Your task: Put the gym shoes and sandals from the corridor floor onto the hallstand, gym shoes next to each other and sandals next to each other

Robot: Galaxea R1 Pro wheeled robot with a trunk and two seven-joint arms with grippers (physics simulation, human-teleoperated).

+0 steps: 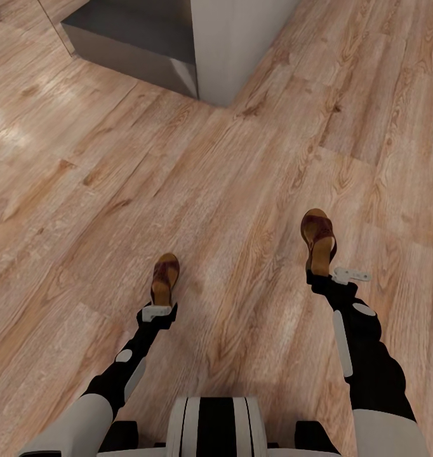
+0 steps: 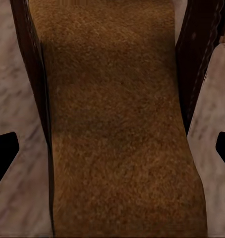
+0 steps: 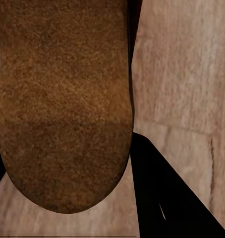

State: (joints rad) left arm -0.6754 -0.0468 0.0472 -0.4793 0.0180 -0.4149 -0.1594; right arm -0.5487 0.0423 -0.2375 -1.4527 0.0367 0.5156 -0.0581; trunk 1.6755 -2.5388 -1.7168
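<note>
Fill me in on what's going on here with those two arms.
The robot carries one brown sandal in the right gripper over the wood-plank floor. The left gripper is open around the left sandal's heel end; the right gripper holds the right sandal by its heel end. A pale grey unit stands ahead. Neither sandal is on a shelf yet.

Two brown sandals: one at the left (image 1: 164, 279), one at the right (image 1: 319, 240). Two robot arms reach forward. One grey-white unit (image 1: 178, 44) stands far ahead.
</note>
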